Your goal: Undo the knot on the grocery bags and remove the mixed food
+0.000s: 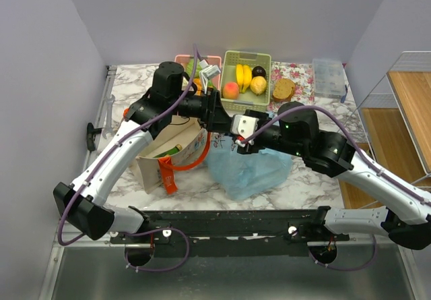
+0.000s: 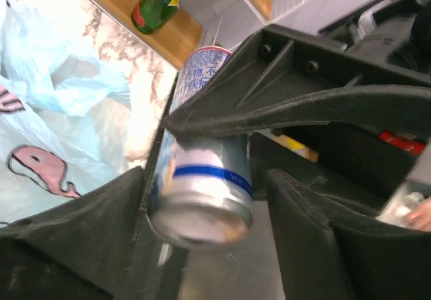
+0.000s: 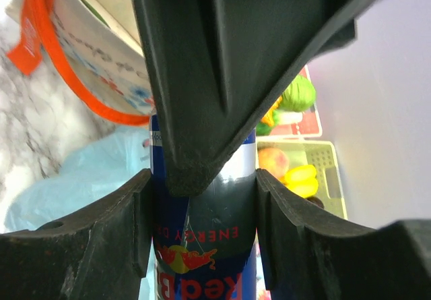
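right hand (image 3: 202,187) clamped on a blue-and-silver drink can (image 3: 204,246), centre of the overhead frame | left hand (image 2: 205,192) around the same can, cannot tell whether it grips | light blue grocery bag (image 1: 250,170) slumped on bench (image 1: 195,187), lower centre, beside canvas tote (image 1: 168,155) | knot not discernible

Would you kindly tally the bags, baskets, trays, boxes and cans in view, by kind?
Bags: 2, the light blue plastic bag and the canvas tote
Green basket: 1
Pink tray: 1
Clear box: 1
Can: 1
Total: 6
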You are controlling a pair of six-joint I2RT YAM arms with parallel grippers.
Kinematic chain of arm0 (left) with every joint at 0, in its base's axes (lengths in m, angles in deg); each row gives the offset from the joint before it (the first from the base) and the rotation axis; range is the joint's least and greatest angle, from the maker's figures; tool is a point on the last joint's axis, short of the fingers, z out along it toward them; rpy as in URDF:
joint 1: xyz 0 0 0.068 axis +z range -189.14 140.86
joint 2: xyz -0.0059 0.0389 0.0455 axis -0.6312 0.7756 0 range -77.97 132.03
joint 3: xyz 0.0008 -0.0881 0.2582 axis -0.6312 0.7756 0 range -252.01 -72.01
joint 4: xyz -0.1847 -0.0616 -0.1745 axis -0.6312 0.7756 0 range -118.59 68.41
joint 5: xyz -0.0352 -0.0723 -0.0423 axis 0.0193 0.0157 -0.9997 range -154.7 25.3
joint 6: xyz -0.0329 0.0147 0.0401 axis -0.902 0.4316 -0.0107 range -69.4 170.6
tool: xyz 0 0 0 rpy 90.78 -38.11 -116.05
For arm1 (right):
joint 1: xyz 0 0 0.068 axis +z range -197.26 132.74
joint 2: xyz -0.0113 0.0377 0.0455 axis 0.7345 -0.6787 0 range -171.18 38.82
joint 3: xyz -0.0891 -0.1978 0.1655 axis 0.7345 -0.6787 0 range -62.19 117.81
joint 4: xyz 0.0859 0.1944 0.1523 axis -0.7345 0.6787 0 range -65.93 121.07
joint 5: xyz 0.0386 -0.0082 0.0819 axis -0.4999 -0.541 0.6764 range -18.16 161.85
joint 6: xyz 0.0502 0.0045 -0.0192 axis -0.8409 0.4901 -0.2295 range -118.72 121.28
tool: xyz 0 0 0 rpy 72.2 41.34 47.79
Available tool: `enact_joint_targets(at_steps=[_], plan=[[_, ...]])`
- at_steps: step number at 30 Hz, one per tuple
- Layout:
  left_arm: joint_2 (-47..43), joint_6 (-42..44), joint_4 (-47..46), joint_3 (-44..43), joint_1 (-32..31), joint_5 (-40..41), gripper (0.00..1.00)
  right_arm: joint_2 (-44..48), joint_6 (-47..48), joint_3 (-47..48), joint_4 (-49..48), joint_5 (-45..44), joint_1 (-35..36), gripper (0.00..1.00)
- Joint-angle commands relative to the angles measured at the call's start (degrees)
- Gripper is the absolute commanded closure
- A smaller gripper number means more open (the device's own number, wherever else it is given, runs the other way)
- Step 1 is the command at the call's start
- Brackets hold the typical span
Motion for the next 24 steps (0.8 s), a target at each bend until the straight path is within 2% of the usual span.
enact_joint_targets(at_steps=[1, 2, 5, 10, 13, 16, 18, 21, 24], plan=[[-1.19, 1.85, 0.89, -2.15, 3.41, 1.17, 0.05, 1.11, 2.73, 3.68, 6.55, -8.15, -0.09, 0.99], [-1.48, 3.12, 1.69, -2.29, 4.6, 1.21, 0.02, 1.35, 2.78, 4.53, 8.47, -9.29, -0.13, 0.99], [-2.23, 9.33, 6.16, -4.13, 7.52, 3.61, 0.01, 1.77, 1.34, 6.95, 16.68, -12.78, -0.37, 1.0], [-3.71, 8.66, 5.27, -2.39, 10.3, 3.39, 0.02, -1.21, -1.82, 8.67, 31.49, -17.92, -3.56, 0.99], [-3.83, 7.8, 4.39, -1.96, 10.46, 3.15, 0.02, -5.1, -1.78, 9.78, 36.84, -12.34, -13.36, 0.99], [-3.44, 7.16, 3.8, -2.21, 10.59, 2.44, 0.02, -12.4, 1.16, 12.32, 40.77, -7.68, -25.34, 0.99], [-3.14, 6.72, 3.18, -2.8, 10.68, 1.94, 0.02, -17.28, 3.43, 15.21, 43.19, -5.02, -30.8, 0.99], [-2.94, 6.04, 2.45, -3.56, 10.76, 1.48, 0.02, -22.66, 7.76, 17.4, 46.77, -4.98, -34.55, 0.99], [-2.69, 5.88, 2.21, -4.27, 10.77, 1.25, 0.02, -25.6, 13.51, 13.56, 47.82, -9.1, -37.57, 0.99]])
